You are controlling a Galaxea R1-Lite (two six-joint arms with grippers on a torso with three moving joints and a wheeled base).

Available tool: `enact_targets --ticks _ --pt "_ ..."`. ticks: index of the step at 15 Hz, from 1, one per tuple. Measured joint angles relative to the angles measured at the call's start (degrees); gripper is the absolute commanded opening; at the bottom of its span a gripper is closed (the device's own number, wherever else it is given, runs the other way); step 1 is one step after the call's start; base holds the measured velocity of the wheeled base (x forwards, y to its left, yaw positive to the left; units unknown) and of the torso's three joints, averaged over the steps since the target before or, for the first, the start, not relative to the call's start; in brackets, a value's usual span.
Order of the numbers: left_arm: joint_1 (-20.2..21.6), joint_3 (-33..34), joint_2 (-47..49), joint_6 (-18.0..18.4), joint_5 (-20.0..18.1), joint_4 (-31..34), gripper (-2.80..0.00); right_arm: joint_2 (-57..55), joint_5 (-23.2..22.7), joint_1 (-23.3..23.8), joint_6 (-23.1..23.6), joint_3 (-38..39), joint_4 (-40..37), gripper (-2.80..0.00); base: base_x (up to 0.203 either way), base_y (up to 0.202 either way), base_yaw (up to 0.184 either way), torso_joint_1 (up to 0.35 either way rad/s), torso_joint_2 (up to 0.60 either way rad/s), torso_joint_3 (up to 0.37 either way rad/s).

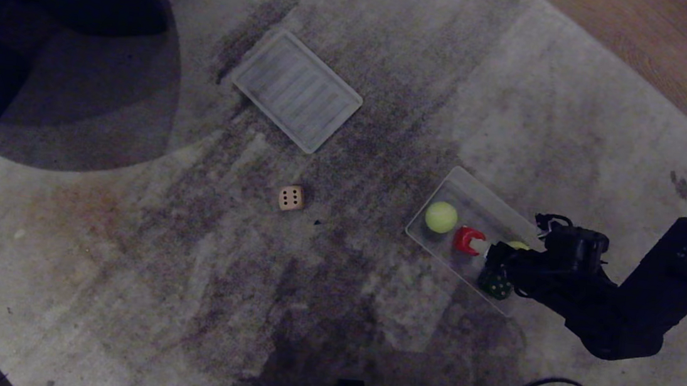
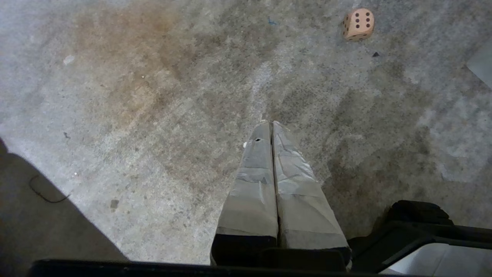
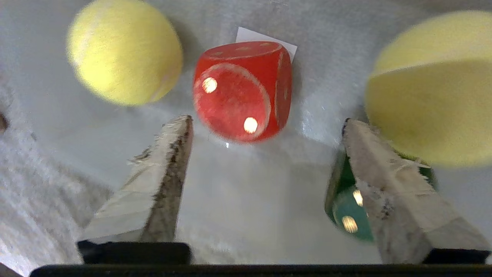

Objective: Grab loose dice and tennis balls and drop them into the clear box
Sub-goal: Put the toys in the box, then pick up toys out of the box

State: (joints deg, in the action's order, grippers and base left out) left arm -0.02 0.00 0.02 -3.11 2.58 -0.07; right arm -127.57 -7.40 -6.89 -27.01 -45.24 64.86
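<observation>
The clear box [image 1: 469, 186] lies on the carpet at the right. In it are a tennis ball [image 1: 441, 217], a red die [image 1: 469, 240], a dark green die [image 1: 495, 283] and a second tennis ball [image 1: 518, 244], mostly hidden by my right arm. My right gripper [image 1: 494, 264] hangs over the box, open, with nothing between its fingers. In the right wrist view the gripper [image 3: 266, 127] stands above the bare box floor [image 3: 250, 207], short of the red die [image 3: 240, 90]; the green die [image 3: 346, 215] sits against one finger. A tan die [image 1: 291, 198] lies loose on the carpet. My left gripper [image 2: 272, 124] is shut and parked.
The box's flat ribbed lid [image 1: 297, 89] lies on the carpet farther back, left of the box. A dark rounded piece of furniture [image 1: 50, 32] fills the far left. A black cable [image 1: 558, 383] loops near the front right. Wooden floor [image 1: 678, 55] borders the carpet at the back right.
</observation>
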Motion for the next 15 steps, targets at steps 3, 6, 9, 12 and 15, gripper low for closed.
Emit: enact_targets --ticks 3,6,9,12,15 --pt "0.0 0.0 0.0 0.0 0.0 0.0 -2.8 8.1 -0.2 0.3 0.5 5.0 -3.7 0.0 0.0 0.0 0.0 0.0 0.0 0.0" --pt "0.0 0.0 0.0 0.0 0.0 0.0 -2.8 21.8 -0.5 0.6 0.1 13.4 -10.5 -2.8 0.0 0.0 0.0 0.0 0.0 0.0" --pt "0.0 0.0 0.0 0.0 0.0 0.0 -2.8 37.5 -0.7 0.7 0.2 22.9 -19.6 -2.8 0.0 0.0 0.0 0.0 0.0 0.0" --pt "0.0 0.0 0.0 0.0 0.0 0.0 -2.8 55.0 -0.2 0.8 0.8 30.4 -31.3 -2.8 0.0 0.0 0.0 0.0 0.0 0.0" --pt "0.0 0.0 0.0 0.0 0.0 0.0 -2.8 73.9 1.4 1.0 4.0 33.8 -48.0 -2.8 0.0 0.0 0.0 0.0 0.0 0.0"
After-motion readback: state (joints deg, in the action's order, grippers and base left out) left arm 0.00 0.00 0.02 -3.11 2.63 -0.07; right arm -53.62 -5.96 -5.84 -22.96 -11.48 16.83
